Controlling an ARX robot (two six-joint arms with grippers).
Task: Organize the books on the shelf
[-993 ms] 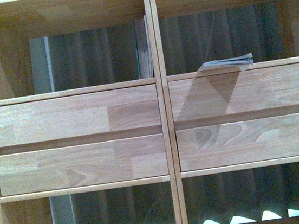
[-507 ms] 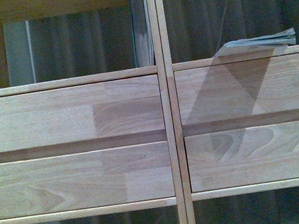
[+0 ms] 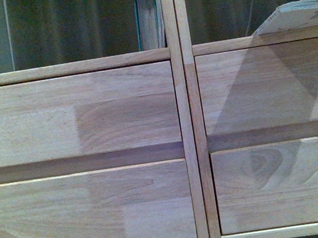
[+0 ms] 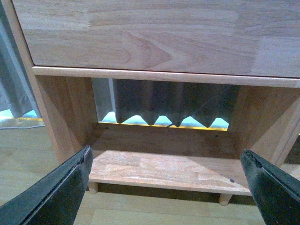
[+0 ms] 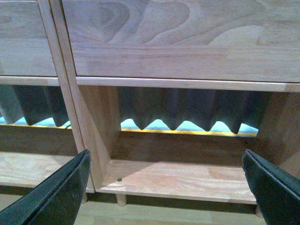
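Note:
The light wooden shelf (image 3: 184,122) fills the front view, with its drawer fronts (image 3: 77,114) close up. A thick teal-edged book (image 3: 147,16) stands upright in the upper left compartment, against the centre divider. A thin pale book (image 3: 303,15) lies flat in the upper right compartment, its edge over the ledge. The paperback with Chinese characters is this flat pale book. My left gripper (image 4: 166,187) is open and empty before the bottom left compartment (image 4: 164,164). My right gripper (image 5: 166,187) is open and empty before the bottom right compartment (image 5: 183,176).
Grey curtains hang behind the open shelf back (image 5: 187,108). Short legs (image 4: 225,199) hold the shelf above a pale wood floor (image 4: 28,154). The centre divider (image 5: 70,93) stands at the left of the right wrist view.
The front view has closed in on the shelf and dropped: drawer fronts look larger, and the two books have shifted up toward the frame's top edge.

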